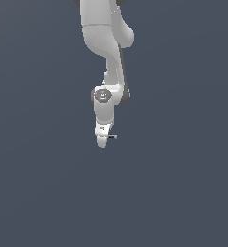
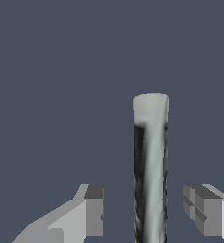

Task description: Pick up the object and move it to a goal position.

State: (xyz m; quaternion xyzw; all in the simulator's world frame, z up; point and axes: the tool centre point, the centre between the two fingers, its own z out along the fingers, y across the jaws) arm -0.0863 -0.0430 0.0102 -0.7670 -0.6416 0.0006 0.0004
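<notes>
Gripper: the white arm's grey-tipped two-finger gripper (image 2: 143,211) stands spread wide, both pads clear of the rod.
Object: thin pale grey-white rod with black streaks (image 2: 151,166) lies between the fingers, touching neither.
Exterior view: rod (image 1: 112,137) pokes out beside the hand.

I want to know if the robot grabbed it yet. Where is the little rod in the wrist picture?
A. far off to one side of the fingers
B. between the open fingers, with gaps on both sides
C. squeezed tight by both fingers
B: the rod stands between the gripper fingers, with bare background showing on each side of it.
</notes>
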